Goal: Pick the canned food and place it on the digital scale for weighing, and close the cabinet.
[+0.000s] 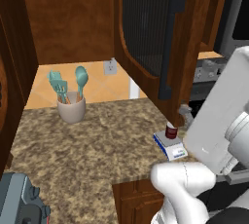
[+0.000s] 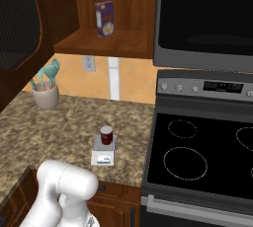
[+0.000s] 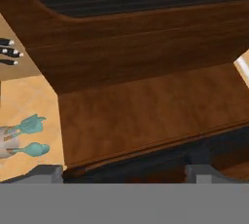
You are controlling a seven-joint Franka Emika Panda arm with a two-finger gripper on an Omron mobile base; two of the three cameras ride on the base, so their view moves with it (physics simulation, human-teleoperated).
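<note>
1. Cylindrical dark red canned food stands on the flat grey digital scale, speckled granite counter.
2. Ribbed-panel wooden cabinet door open, at 12 o'clock.
3. Gripper fingertips apart, holding nothing, at the door's edge; contact unclear.

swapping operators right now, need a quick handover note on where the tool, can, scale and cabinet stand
Tool: up against the lower edge of the open cabinet door; holds nothing visible, whether open or shut cannot be told.
Small dark red can with silvery top: standing upright on the flat grey scale with blue edge and white display, on the granite counter beside the stove.
Dark brown wooden wall cabinet door with ribbed panel and bar handle: open.
Done: can on scale.
Left: close the door.
</note>
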